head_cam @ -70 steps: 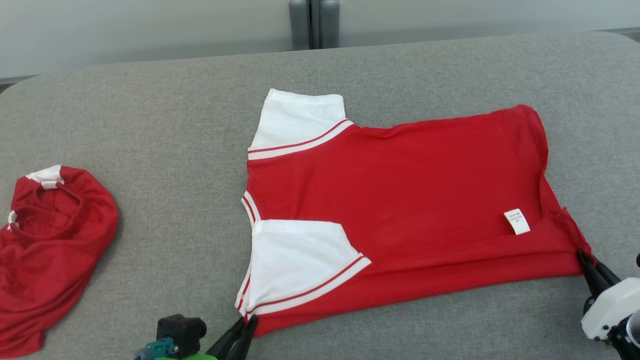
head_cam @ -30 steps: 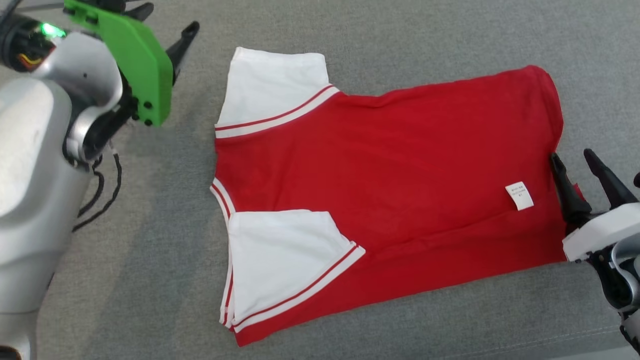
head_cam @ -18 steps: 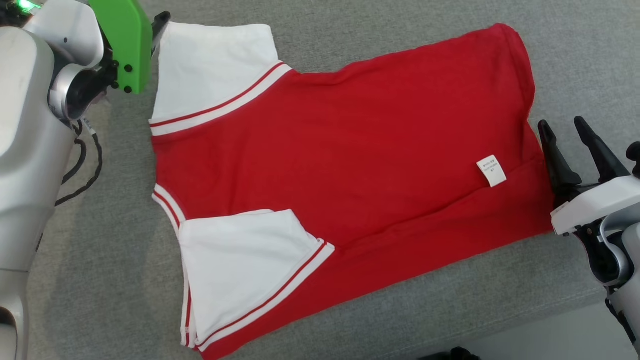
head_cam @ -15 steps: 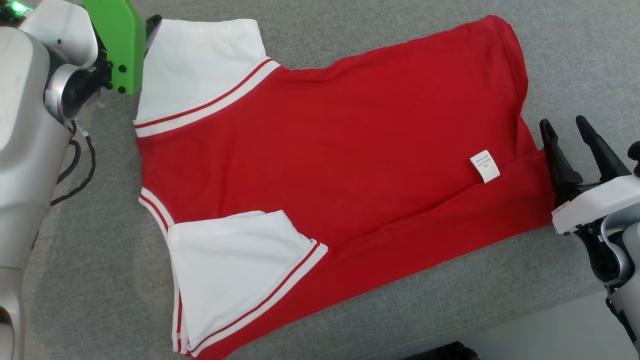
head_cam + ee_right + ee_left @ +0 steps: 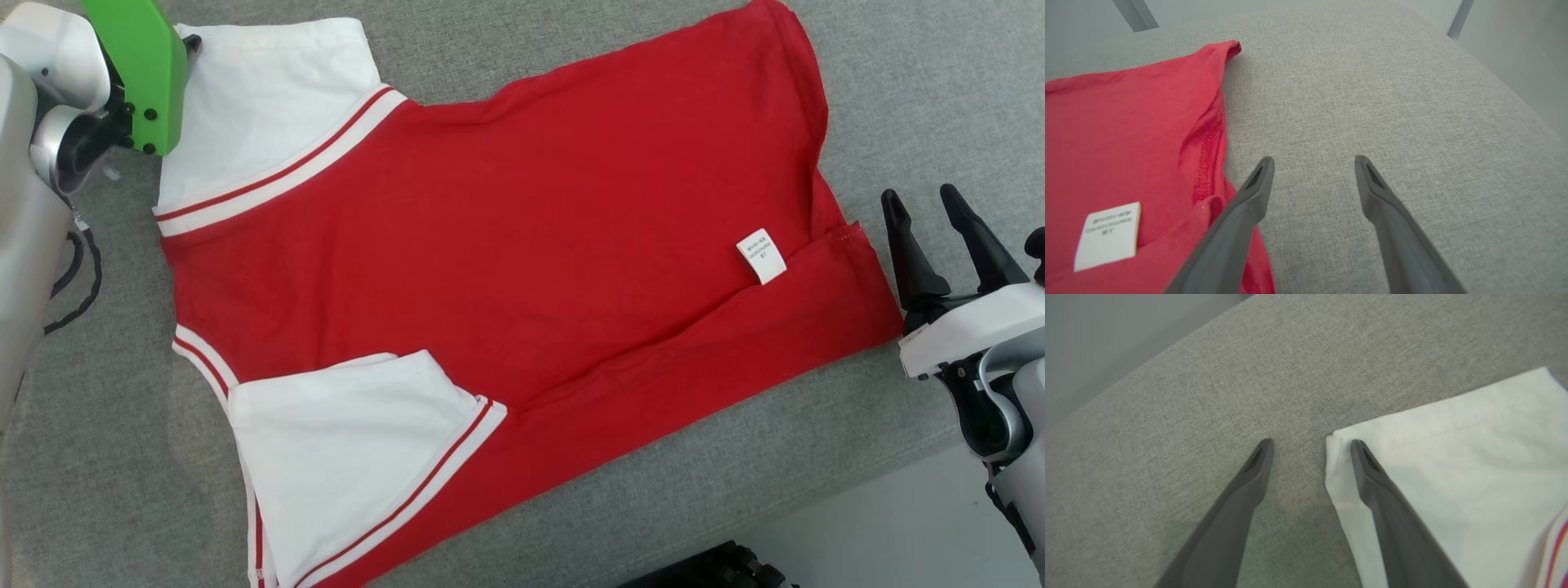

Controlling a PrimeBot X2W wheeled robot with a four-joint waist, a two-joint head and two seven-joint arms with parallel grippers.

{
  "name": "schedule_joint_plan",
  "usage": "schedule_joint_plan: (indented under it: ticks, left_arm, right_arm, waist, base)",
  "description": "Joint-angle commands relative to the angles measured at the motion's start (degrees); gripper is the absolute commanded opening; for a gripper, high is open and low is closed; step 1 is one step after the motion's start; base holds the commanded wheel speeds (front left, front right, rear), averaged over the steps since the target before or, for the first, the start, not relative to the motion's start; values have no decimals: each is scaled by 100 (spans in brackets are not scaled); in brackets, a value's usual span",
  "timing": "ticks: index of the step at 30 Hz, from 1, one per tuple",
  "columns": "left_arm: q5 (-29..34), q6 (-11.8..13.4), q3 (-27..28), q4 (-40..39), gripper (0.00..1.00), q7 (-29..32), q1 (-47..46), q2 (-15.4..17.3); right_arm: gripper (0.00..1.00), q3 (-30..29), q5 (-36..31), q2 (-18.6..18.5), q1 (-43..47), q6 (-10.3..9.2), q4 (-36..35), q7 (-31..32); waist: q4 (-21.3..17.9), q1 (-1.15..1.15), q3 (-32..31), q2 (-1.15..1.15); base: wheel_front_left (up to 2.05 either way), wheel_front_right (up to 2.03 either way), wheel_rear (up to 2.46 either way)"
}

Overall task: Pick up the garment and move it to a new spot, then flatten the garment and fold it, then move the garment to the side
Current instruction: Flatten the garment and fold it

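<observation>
The garment lies spread flat on the grey counter, so the pick-up, move and flattening look done. The folding seems only begun: the near sleeve is turned in over the red body, while the far sleeve sticks out. The left gripper is spread apart astride that far sleeve's corner, and the right gripper is apart and empty just beside the hem, leaving the remaining folds and the move aside.
</observation>
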Motion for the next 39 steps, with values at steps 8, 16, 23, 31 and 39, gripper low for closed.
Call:
schedule_joint_plan:
  ticks: [8, 16, 23, 31, 39]
  left_arm:
    - [-138, -15, -117, 150, 0, -50, -77, 35]
    - [-465, -18, -407, -354, 0, -376, 131, 17]
    - [-648, -19, -774, -1198, 0, -425, 269, 187]
    - [-821, -20, -905, -2183, 0, -354, 357, 310]
    - [-826, 100, -936, -2802, 0, -213, 457, 483]
  right_arm:
    - [100, 9, 50, -19, -103, -11, 70, -60]
    - [100, 60, 267, -214, -629, -11, 79, 584]
    - [100, 175, -118, -306, -1876, -10, 821, 2112]
    - [100, 371, -997, 26, -3050, -11, 2141, 2754]
    - [100, 533, -1450, 290, -3594, -11, 3144, 2909]
  waist:
    - [-37, 0, -20, 0]
    - [199, 0, -399, 0]
    - [650, 0, -605, 0]
    - [1091, 0, -518, 0]
    - [1259, 0, -456, 0]
  base:
    - [0, 0, 0]
    - [0, 0, 0]
    - [0, 0, 0]
    - [0, 0, 0]
    - [0, 0, 0]
